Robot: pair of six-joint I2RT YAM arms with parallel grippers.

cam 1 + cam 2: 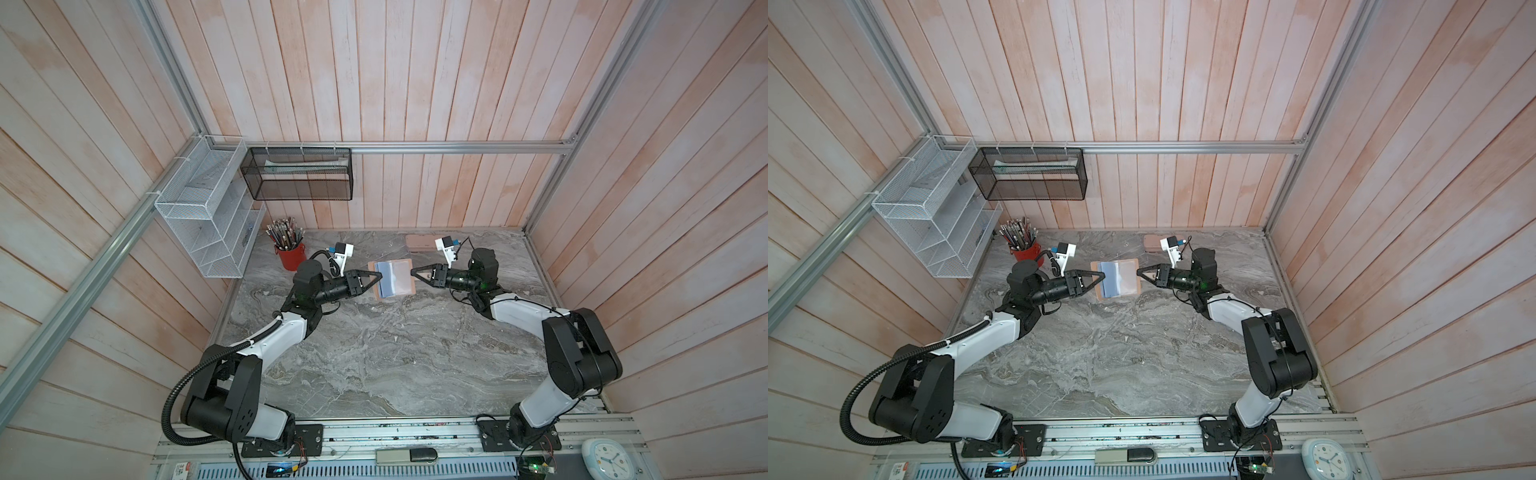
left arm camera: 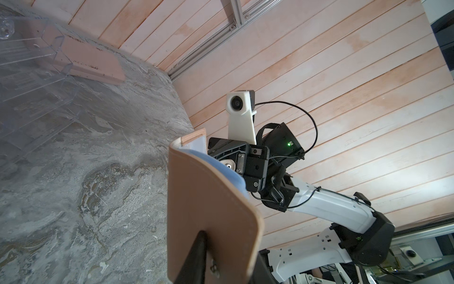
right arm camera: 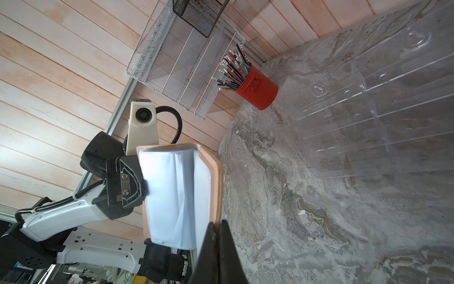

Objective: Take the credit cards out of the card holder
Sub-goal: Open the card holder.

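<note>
left gripper (image 1: 378,277): you are holding jaws part open around the card holder's edge, near the red pencil cup (image 1: 291,257) | right gripper (image 1: 412,272): you are pinching jaws on its opposite edge

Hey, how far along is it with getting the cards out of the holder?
Done: the card holder is open, pale sleeves showing. In hand: right gripper pinches one side edge; left gripper is part open around the other. To do: no cards show anywhere, so none looks removed.

Tan-pink leather card holder (image 1: 392,277), spread open, pale blue-grey sleeves (image 1: 386,281) facing up — held above the table (image 1: 374,353)
</note>
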